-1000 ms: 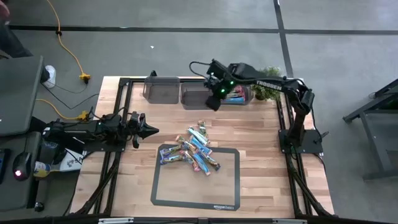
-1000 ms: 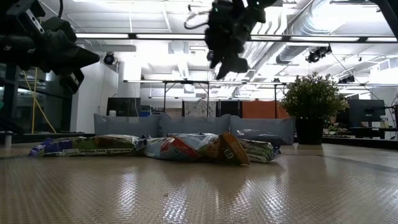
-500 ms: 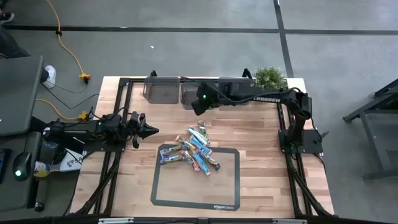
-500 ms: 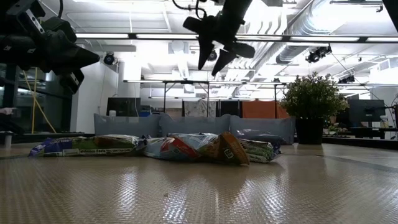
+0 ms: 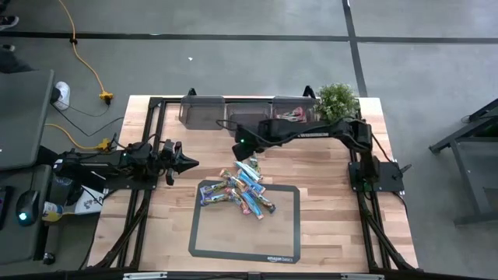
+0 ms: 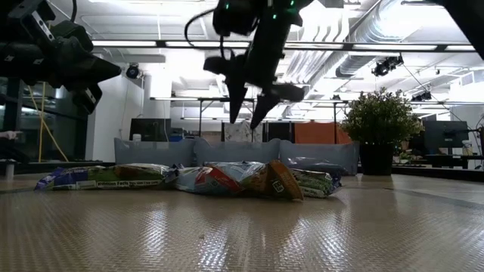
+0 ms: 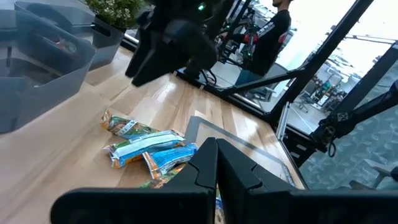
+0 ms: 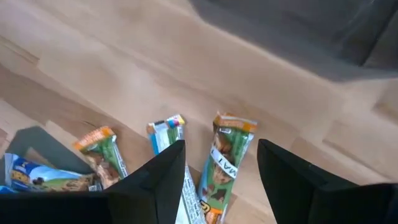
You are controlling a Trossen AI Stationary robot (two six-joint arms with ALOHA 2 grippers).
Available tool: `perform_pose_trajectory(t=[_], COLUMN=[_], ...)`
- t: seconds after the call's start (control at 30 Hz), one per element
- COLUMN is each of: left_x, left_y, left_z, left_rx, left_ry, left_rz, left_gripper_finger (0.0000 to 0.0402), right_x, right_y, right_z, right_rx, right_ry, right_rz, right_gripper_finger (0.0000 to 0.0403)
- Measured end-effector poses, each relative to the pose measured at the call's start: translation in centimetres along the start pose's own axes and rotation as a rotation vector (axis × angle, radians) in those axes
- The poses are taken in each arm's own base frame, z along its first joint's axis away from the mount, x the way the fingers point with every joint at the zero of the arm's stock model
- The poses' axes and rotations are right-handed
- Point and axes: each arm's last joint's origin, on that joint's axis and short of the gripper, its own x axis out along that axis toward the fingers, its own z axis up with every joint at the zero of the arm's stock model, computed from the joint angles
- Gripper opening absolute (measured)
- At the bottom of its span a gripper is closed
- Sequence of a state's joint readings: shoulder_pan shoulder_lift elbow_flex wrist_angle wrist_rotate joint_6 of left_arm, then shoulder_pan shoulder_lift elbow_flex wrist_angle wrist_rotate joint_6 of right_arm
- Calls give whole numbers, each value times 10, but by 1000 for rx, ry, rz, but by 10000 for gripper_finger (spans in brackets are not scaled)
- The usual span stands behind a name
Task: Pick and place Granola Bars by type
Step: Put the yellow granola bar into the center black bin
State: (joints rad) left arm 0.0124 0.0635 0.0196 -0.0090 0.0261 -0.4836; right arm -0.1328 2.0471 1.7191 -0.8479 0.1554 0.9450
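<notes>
Overhead, the right gripper (image 5: 243,145) hangs open-fingered above the Granola Bars (image 5: 240,187), poised at the pile's 12 o'clock edge for a pick. At 9 o'clock the left gripper (image 5: 185,162) waits closed, clear of the bins (image 5: 204,110).

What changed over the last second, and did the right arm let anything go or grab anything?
The right gripper swung from over the bins at the table's back edge toward the pile of granola bars and came lower; its jaws stand open and empty above a green-wrapped bar. No grasp or release shows. The left gripper and the pile stayed put.
</notes>
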Motion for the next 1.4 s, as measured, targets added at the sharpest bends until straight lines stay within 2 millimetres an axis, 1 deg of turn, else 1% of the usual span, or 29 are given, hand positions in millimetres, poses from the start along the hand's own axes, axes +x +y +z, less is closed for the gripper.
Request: perform_pose_trajectory(t=[0.13, 0.27, 0.63, 0.77, 0.93, 1.1, 1.23, 1.4], left_x=[0, 0, 0, 0, 0, 0, 0, 0], left_y=[0, 0, 0, 0, 0, 0, 0, 0], left_z=[0, 0, 0, 0, 0, 0, 0, 0], left_rx=[-26, -27, -28, -28, -28, -28, -28, -28], left_ry=[0, 0, 0, 0, 1, 3, 3, 4], left_rz=[0, 0, 1, 2, -2, -9, -9, -11], left_gripper_finger=[1, 1, 1, 1, 1, 1, 1, 1], right_x=[21, 34, 49, 51, 52, 52, 52, 52], right_y=[-3, -4, -5, -4, -2, 1, -1, -4], right_z=[-1, -3, -13, -13, -10, -9, -10, -10], right_rx=[15, 25, 12, 8, -39, -68, -53, -23], right_ry=[82, 132, 199, 196, 178, 173, 163, 152], right_rz=[-1, -6, -47, -40, -4, 28, 0, -42], right_gripper_finger=[183, 183, 183, 183, 188, 220, 247, 259])
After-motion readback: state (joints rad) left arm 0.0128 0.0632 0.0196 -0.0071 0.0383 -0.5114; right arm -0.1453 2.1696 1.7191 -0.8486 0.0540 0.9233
